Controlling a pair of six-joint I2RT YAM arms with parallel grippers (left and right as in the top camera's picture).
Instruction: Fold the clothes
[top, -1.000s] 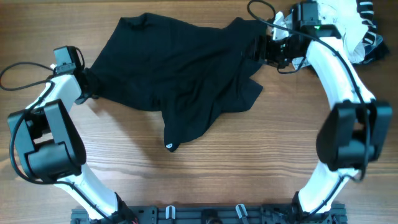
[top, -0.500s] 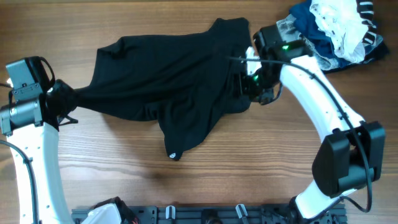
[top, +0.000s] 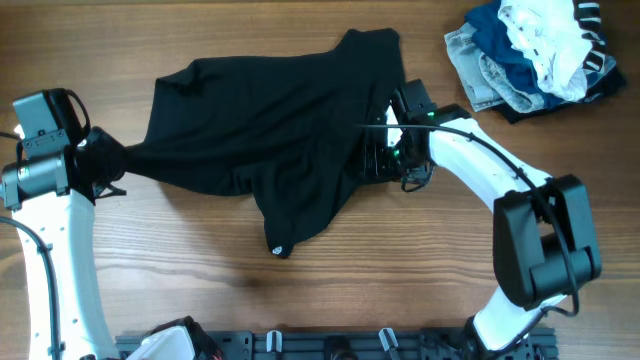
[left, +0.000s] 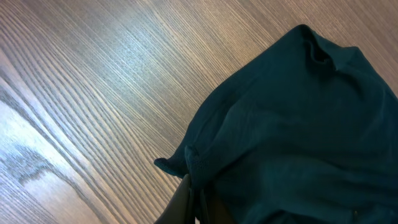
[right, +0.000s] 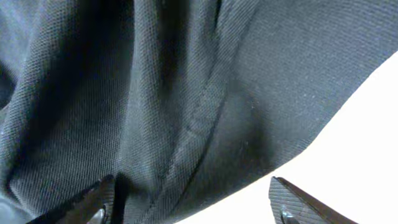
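Observation:
The black garment (top: 270, 120) lies crumpled across the middle of the wooden table, with a tiny white mark (top: 277, 250) on its near corner. My left gripper (top: 105, 160) is shut on the garment's left end, which is drawn into a stretched point. In the left wrist view the closed fingers (left: 194, 208) pinch a hemmed edge of the fabric (left: 298, 124). My right gripper (top: 383, 160) is open over the garment's right edge. In the right wrist view the fingers (right: 196, 208) stand wide apart with the fabric (right: 155, 93) and its edge between them.
A pile of denim, blue, white and striped clothes (top: 530, 50) sits at the back right corner. Bare wood table (top: 420, 270) runs along the front and to the right of the garment.
My left arm swung out to the left, pulling the garment's left end with it. My right gripper came away from the back right and moved down to the garment's right edge.

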